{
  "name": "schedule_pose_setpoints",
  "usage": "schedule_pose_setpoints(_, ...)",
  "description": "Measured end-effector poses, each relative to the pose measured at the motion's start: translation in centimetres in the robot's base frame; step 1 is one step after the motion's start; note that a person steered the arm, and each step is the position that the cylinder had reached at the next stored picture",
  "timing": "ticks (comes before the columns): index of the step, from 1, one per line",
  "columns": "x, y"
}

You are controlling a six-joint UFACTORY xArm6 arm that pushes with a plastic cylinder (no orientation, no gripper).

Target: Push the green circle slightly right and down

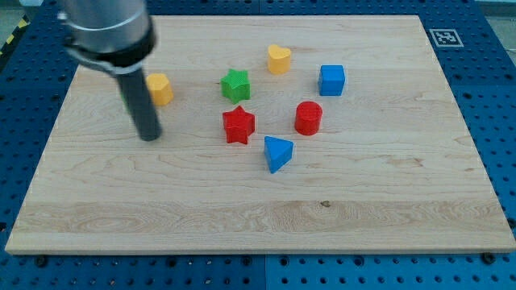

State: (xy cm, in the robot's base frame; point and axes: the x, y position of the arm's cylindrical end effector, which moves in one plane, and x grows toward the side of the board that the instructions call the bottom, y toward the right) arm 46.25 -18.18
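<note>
**A:** Entry: where is the target?

**B:** Only a sliver of green, likely the green circle, shows at the rod's left edge. The only green piece in full view is a green star [235, 84], in the upper middle of the wooden board [379, 201]. The rest of the likely circle sits hidden behind the arm at the view's top left.

**A:** Tool state?

**B:** Bare rod, nothing to open or close, holding nothing. My tip [149, 138] rests on the board left of centre. It is just below and left of a yellow block [160, 89] and well apart from the green star.

**A:** Handling, as a judgement?

**B:** The pieces look small, light and stiff, so they should slide readily on smooth wood. There is no gripping here, only pushing. To go right and down, contact belongs on the piece's upper-left side, in line with its middle. A round side would let it slip off an off-centre push. A short nudge should do.

**A:** Surface and room?

**B:** The board is flat and pale, lying on a blue perforated table [492, 48]. Right and down of the green star it is crowded:
- red star [239, 125] directly below it
- red cylinder [308, 118] to the right
- blue wedge [277, 152] lower still
- yellow heart [279, 59] and blue cube [331, 80] to the upper right

The lowest part of the board holds nothing.
</note>
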Motion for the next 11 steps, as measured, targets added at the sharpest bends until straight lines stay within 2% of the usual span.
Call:
schedule_pose_setpoints(1, -2.0, -4.6)
schedule_pose_setpoints(2, -7.1, -4.2)
schedule_pose_setpoints(3, -8.1, -3.5)
schedule_pose_setpoints(6, -4.2, -0.4)
schedule_pose_setpoints(11, -4.9, 2.9)
